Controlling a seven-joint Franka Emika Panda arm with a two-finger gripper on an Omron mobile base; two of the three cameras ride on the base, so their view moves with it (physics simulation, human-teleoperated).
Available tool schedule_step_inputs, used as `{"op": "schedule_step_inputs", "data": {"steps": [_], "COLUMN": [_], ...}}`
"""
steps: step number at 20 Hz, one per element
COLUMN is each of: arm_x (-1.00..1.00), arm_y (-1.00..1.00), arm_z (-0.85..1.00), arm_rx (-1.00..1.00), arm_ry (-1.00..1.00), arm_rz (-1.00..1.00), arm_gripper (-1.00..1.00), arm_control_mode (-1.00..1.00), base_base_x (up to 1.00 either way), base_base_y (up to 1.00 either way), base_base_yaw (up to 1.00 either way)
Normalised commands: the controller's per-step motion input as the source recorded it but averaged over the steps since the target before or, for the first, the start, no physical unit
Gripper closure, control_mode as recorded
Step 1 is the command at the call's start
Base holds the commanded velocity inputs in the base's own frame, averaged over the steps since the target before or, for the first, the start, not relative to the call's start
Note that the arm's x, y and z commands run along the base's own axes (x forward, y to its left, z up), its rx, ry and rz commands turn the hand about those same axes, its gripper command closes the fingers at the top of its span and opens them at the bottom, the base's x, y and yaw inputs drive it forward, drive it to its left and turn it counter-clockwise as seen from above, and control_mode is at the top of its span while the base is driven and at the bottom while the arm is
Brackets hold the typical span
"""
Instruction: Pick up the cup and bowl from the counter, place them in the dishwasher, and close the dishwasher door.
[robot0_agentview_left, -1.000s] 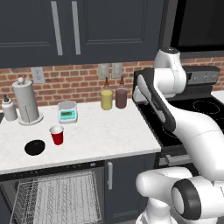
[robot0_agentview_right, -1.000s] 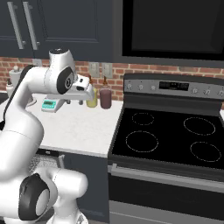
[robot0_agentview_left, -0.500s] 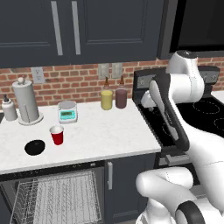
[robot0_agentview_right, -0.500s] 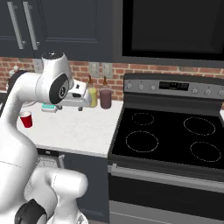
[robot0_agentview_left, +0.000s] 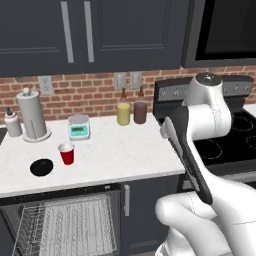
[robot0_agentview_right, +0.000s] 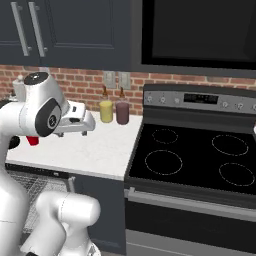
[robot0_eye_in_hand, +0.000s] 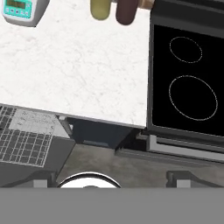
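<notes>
Kitchen desk: cup, bowl untouched | arm swung right since a second ago | gripper opened wide, empty | dishwasher open, awaiting first pick

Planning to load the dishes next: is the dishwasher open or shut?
Open. The dishwasher door is dropped down below the counter edge, and the wire rack shows.

cup mostly hidden behind arm (right base view), dishwasher cropped
</notes>
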Motion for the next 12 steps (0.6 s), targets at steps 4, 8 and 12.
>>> {"op": "schedule_step_inputs", "data": {"steps": [4, 8, 12], "arm_x": [0.00, 0.00, 0.00], "arm_y": [0.00, 0.00, 0.00], "arm_z": [0.00, 0.00, 0.00], "arm_rx": [0.00, 0.00, 0.00], "arm_ry": [0.00, 0.00, 0.00], "arm_rz": [0.00, 0.00, 0.00], "arm_gripper": [-1.00, -1.00, -1.00], "arm_control_mode": [1.00, 1.00, 1.00], "base_base_x": [0.00, -0.14, -0.48], "base_base_y": [-0.10, -0.33, -0.29], "base_base_yaw": [0.36, 0.51, 0.61]}}
